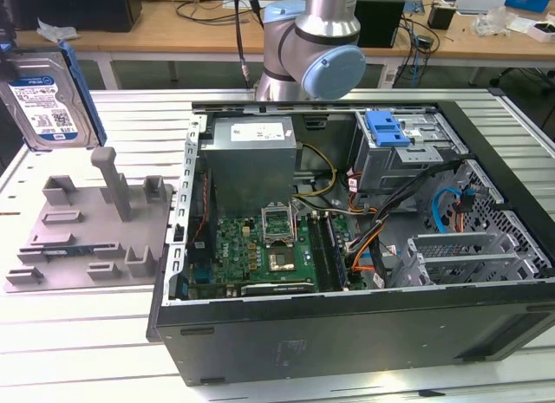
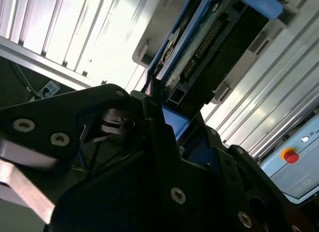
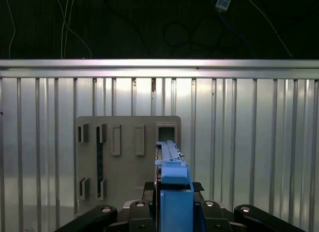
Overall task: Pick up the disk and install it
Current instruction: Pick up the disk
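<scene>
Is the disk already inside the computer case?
No, in the exterior view the disk hangs upright above the grey fixture plate at the exterior view's left, outside the computer case.

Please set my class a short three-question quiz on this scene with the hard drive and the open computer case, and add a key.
1. True or false: the disk lies inside the open computer case.
2. The bracket framing the disk is: A red, B blue, C green.
3. In the first wrist view, what does the gripper grip?

Key
1. False: it hangs outside the case, above the grey fixture, on the exterior view's left.
2. B.
3. The disk, seen edge-on between the fingers.
</scene>
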You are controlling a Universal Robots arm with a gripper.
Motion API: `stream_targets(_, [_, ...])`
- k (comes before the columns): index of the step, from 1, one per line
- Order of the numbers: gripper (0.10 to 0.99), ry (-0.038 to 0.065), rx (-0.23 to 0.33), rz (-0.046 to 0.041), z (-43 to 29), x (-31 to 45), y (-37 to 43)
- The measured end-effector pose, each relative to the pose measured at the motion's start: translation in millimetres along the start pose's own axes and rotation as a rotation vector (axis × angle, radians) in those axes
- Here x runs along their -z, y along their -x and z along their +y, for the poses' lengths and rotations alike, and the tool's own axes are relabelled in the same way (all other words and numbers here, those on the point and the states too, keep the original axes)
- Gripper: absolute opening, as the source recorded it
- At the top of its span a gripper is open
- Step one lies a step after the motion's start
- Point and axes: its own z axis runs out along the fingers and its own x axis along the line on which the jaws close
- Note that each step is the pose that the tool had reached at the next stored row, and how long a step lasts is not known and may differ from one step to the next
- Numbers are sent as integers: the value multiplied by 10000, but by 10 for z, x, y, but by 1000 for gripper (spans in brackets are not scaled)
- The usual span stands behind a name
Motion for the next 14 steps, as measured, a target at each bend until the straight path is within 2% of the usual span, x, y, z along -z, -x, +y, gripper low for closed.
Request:
stream_targets(8, [365,3,-2,-21,1,9,0])
stream_targets(14, [365,-1,-2,-119,-1,94,-5])
